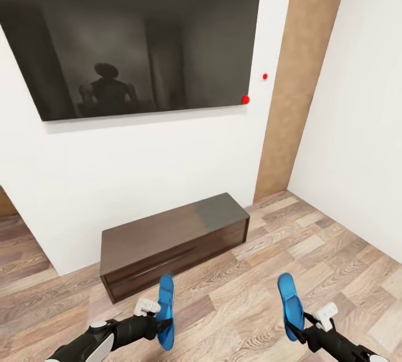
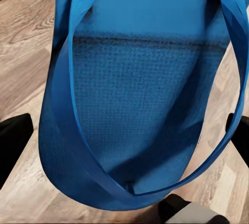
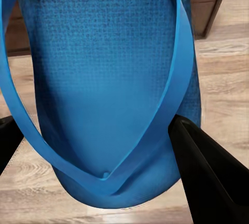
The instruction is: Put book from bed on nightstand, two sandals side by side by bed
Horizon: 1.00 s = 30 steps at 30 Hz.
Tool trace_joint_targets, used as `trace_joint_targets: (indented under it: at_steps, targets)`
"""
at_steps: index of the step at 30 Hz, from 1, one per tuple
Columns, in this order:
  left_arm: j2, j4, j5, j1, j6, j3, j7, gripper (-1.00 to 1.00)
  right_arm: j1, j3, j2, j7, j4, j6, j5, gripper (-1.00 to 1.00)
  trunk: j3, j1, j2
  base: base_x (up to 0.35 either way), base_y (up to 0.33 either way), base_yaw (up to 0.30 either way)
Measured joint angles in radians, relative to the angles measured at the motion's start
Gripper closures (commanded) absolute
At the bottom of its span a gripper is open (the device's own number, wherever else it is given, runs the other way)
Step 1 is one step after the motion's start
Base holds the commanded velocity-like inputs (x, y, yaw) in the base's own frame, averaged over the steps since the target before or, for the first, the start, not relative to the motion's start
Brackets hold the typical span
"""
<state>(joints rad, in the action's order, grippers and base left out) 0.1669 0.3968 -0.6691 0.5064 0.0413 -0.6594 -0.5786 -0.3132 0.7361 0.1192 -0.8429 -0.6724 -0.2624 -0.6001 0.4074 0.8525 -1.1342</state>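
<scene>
Blue sandals hang low in frame, one pinched in the left claw (image 1: 159,317), one (image 1: 290,303) in the right claw (image 1: 308,323) (bed unseen). Carrying well means level arms, firm pinches, turning from the dark bench (image 1: 173,239).

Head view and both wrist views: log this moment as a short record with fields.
left gripper: shut on the left sandal, held clear of the floor
right gripper: shut on the right sandal, also lifted
sandal detail: blue textured sole and strap close up in the wrist views
fingers: black, on either side of each sandal
ahead: long dark bench-like cabinet against a white wall
wall: dark screen mounted above the cabinet
floor: wood planks
</scene>
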Motion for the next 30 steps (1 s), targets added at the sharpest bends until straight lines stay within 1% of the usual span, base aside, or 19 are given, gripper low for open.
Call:
trace_joint_targets:
  at_steps: [3, 6, 10, 11, 13, 14, 16, 19, 23, 30]
  targets:
    - [0.0, -0.021, -0.001, 0.0, -0.001, 0.0, 0.0, 1.0, 0.0, 0.0, 0.001, 0.0, 0.002, 0.001, 0.001, 1.0, 0.002, 0.0, 0.0, 0.0, 0.0, 0.275]
    - [-0.002, -0.063, 0.0, 0.0, -0.001, -0.001, 0.0, 1.0, 0.0, 0.0, 0.0, 0.001, 0.004, 0.003, 0.0, 1.0, 0.003, 0.0, 0.0, 0.0, 0.0, 0.275]
    - [-0.035, -0.115, 0.0, 0.0, -0.002, -0.001, 0.0, 1.0, 0.0, 0.0, 0.0, 0.0, 0.005, 0.005, 0.0, 1.0, 0.005, 0.0, 0.0, 0.0, 0.0, 0.275]
    - [-0.058, -0.138, 0.001, 0.0, -0.002, -0.004, 0.001, 1.0, 0.0, -0.002, 0.0, 0.0, 0.005, 0.004, -0.001, 1.0, 0.006, 0.0, 0.0, 0.0, 0.0, 0.275]
    - [-0.068, -0.158, 0.001, 0.0, -0.009, 0.0, 0.002, 1.0, 0.0, -0.004, 0.0, 0.001, 0.023, 0.003, -0.002, 1.0, 0.007, 0.0, 0.0, 0.0, 0.0, 0.275]
    - [-0.071, -0.166, 0.0, 0.0, -0.022, 0.001, 0.003, 1.0, 0.0, -0.005, 0.0, 0.001, 0.051, 0.001, -0.004, 1.0, 0.007, 0.0, 0.0, 0.0, 0.0, 0.275]
    - [-0.073, -0.173, -0.002, 0.0, -0.039, 0.003, 0.003, 1.0, 0.0, -0.004, 0.0, 0.002, 0.09, 0.001, -0.002, 1.0, 0.008, 0.0, 0.0, 0.0, 0.0, 0.279]
    - [-0.073, -0.185, -0.002, 0.0, -0.046, 0.001, 0.002, 1.0, 0.0, -0.003, 0.0, 0.003, 0.109, 0.001, 0.0, 1.0, 0.009, 0.0, 0.0, 0.0, 0.0, 0.281]
    - [-0.074, -0.206, -0.004, 0.0, -0.048, 0.002, 0.002, 1.0, 0.0, -0.003, 0.0, 0.001, 0.113, 0.002, 0.001, 1.0, 0.011, 0.0, 0.0, 0.0, 0.0, 0.282]
    - [-0.074, -0.211, -0.005, 0.0, -0.048, 0.004, 0.002, 1.0, 0.001, -0.002, 0.001, 0.002, 0.113, 0.002, 0.002, 1.0, 0.013, 0.0, 0.0, 0.0, 0.0, 0.282]
